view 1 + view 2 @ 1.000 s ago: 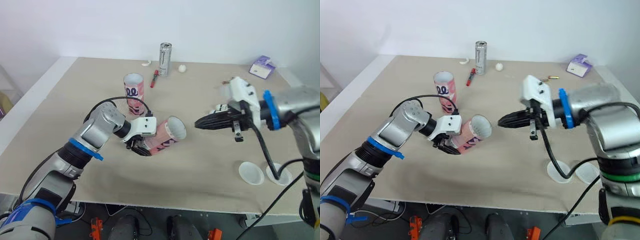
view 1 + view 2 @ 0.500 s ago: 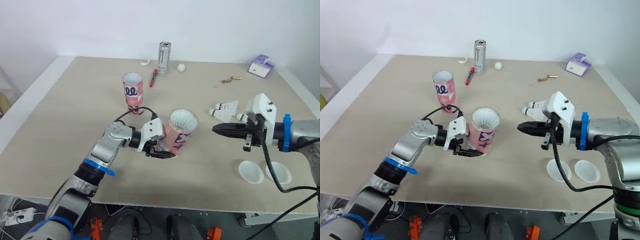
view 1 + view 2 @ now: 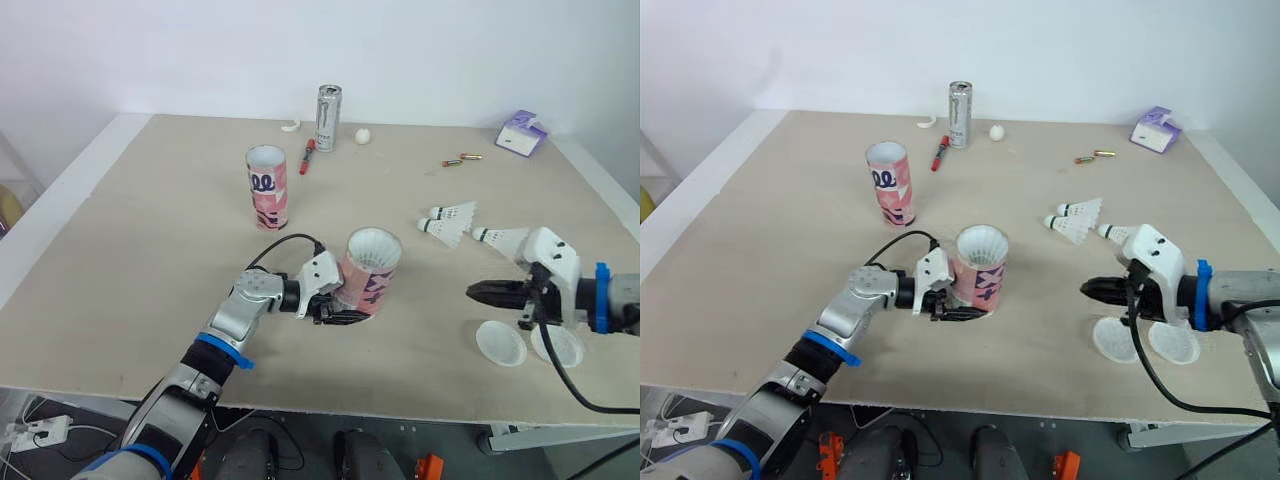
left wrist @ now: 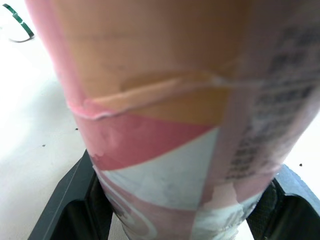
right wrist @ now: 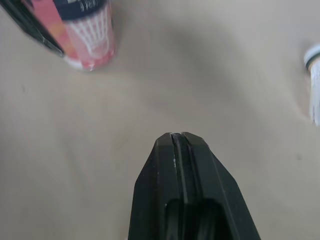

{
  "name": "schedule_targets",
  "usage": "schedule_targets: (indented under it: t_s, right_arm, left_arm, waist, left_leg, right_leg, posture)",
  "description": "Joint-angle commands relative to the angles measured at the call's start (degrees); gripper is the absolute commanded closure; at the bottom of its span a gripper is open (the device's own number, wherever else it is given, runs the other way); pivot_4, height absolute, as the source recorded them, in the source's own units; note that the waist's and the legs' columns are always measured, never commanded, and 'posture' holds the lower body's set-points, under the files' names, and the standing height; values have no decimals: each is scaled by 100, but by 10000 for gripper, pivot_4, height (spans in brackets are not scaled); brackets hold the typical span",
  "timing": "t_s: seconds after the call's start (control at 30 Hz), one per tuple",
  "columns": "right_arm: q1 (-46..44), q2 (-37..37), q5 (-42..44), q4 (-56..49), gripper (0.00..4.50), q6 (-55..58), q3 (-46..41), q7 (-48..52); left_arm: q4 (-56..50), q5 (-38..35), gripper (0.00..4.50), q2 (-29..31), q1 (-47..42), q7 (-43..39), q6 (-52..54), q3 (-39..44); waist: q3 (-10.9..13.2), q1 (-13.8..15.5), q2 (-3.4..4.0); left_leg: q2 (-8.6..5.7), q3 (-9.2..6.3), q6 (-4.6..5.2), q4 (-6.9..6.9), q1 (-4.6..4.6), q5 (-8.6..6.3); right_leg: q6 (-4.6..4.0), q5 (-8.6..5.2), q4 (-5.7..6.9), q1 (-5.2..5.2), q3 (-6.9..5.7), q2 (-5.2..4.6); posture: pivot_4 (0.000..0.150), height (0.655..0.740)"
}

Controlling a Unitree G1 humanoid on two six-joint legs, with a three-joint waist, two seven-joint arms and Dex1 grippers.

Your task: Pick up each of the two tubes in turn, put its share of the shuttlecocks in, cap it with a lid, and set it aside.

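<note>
A pink and white tube (image 3: pixel 368 278) stands upright on the table near the front middle, with white shuttlecock feathers showing in its open top. My left gripper (image 3: pixel 342 312) is shut on its lower part; in the left wrist view the tube (image 4: pixel 165 100) sits between both fingers (image 4: pixel 67 200). A second tube (image 3: pixel 267 187) stands upright further back on the left. Three shuttlecocks (image 3: pixel 452 214) lie on the right. My right gripper (image 3: pixel 478 292) is shut and empty, just above two white lids (image 3: pixel 502 344).
At the back of the table are a silver can (image 3: pixel 329 118), a red pen (image 3: pixel 309 156), a small white ball (image 3: pixel 364 135) and a purple box (image 3: pixel 524 132). Two small metal pieces (image 3: pixel 461 158) lie behind the shuttlecocks. The table's front edge runs close under the lids.
The left gripper has turned the tube from tilted to upright and shifted it right and forward. The right gripper drew back from the tube's mouth to the right, down towards the lids.
</note>
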Motion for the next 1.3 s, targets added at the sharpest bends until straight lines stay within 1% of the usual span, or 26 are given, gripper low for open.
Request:
schedule_targets:
  t_s: [0.03, 0.2, 0.33, 0.53, 0.7, 0.93, 0.97, 1.0, 1.03, 1.1, 1.13, 1.17, 1.2, 1.27, 1.3]
  right_arm:
    - [86, -317, -182, 275, 25330, -252, -162, 142]
    - [143, -649, -352, 677, 728, -446, 14, 401]
    - [36, -669, -490, 931, 204, -584, 170, 385]
    - [-239, -608, -662, 1261, 204, -582, 627, 372]
    - [-443, -587, -954, 1557, 204, -837, 1044, 398]
    - [-627, -535, -1123, 1578, 204, -959, 1407, 463]
    - [-645, -517, -1172, 1608, 4051, -1006, 1460, 442]
    - [-657, -503, -1211, 1625, 5644, -1052, 1500, 434]
    - [-664, -494, -1231, 1623, 8676, -1061, 1528, 451]
    - [-645, -509, -1260, 1584, 15818, -1083, 1574, 502]
    - [-635, -513, -1266, 1573, 21785, -1095, 1585, 515]
    - [-629, -512, -1274, 1569, 26603, -1105, 1589, 521]
    - [-622, -518, -1298, 1566, 29555, -1137, 1600, 528]
    - [-603, -509, -1318, 1539, 39603, -1183, 1600, 540]
    - [-588, -514, -1337, 1521, 40941, -1229, 1606, 557]
  left_arm:
    - [142, 75, 15471, -4, -40, -34, -103, -53]
    - [197, -36, 15471, -37, 86, -197, -165, -68]
    - [270, -3, 15471, -13, 142, -251, -257, -93]
    - [273, 3, 15471, 8, 162, -348, -363, -106]
    - [261, -10, 15471, 29, 188, -358, -339, -72]
    - [204, 18, 15471, 52, 213, -335, -265, -69]
    - [191, 21, 15471, 52, 220, -330, -251, -74]
    - [181, 27, 15471, 52, 227, -324, -244, -81]
    - [179, 35, 15471, 54, 230, -318, -241, -85]
    - [194, 47, 15471, 60, 228, -303, -225, -84]
    - [207, 50, 15471, 61, 228, -293, -210, -81]
    - [214, 51, 15471, 61, 228, -287, -199, -79]
    - [223, 56, 15471, 62, 230, -281, -196, -80]
    - [227, 56, 15471, 62, 238, -273, -169, -82]
    - [229, 57, 15471, 62, 243, -268, -160, -83]
  waist:
    - [-1, 0, -1]
    - [-2, 0, 2]
    - [-2, 0, 2]
    - [-4, 0, 5]
    - [-5, 0, 7]
    - [-7, -1, 9]
    - [-7, -1, 9]
    - [-7, -1, 9]
    - [-7, -1, 10]
    - [-7, -1, 10]
    - [-7, -1, 10]
    - [-7, -1, 10]
    - [-7, -1, 10]
    - [-7, -1, 10]
    - [-7, -1, 10]
  left_leg:
    - [0, -1, 0, 0, 1, 0]
    - [0, 2, 0, 0, 3, 0]
    - [1, 1, 0, 0, 3, 0]
    - [1, 2, 0, -1, 3, 0]
    - [2, 2, 0, -1, 3, 0]
    - [4, 1, 0, -1, 4, 0]
    - [5, 2, 0, -1, 5, 0]
    - [5, 2, 0, -1, 5, 0]
    - [5, 2, 0, -1, 5, 0]
    - [5, 2, 0, -1, 5, 0]
    - [5, 2, 0, -1, 5, 0]
    - [5, 3, 0, -1, 5, 0]
    - [5, 3, 0, -1, 6, 0]
    - [5, 2, 0, -1, 7, 0]
    - [5, 3, 0, -1, 7, 0]
  right_leg:
    - [0, 0, -1, 1, 0, 0]
    - [3, -1, -1, 1, 0, 0]
    - [25, -16, -2, 1, 0, 1]
    - [21, -14, -2, 0, 2, 0]
    - [21, -14, -1, 1, 2, 1]
    - [20, -14, -1, 1, 2, 4]
    - [20, -14, -1, 1, 3, 5]
    - [21, -14, -1, 1, 3, 5]
    - [21, -14, -1, 1, 3, 6]
    - [20, -14, -1, 1, 3, 6]
    - [20, -14, -1, 1, 3, 6]
    - [20, -14, -1, 1, 3, 6]
    - [20, -14, -1, 2, 4, 6]
    - [20, -14, -1, 2, 4, 6]
    - [21, -14, -1, 3, 3, 6]
  posture:
    - [1500, 7400]
    - [1500, 7400]
    - [1500, 7400]
    - [1500, 7400]
    - [1500, 7400]
    - [1500, 7400]
    - [1500, 7400]
    - [1500, 7400]
    - [1500, 7400]
    - [1500, 7400]
    - [1500, 7400]
    - [1500, 7400]
    - [1500, 7400]
    - [1500, 7400]
    - [1500, 7400]
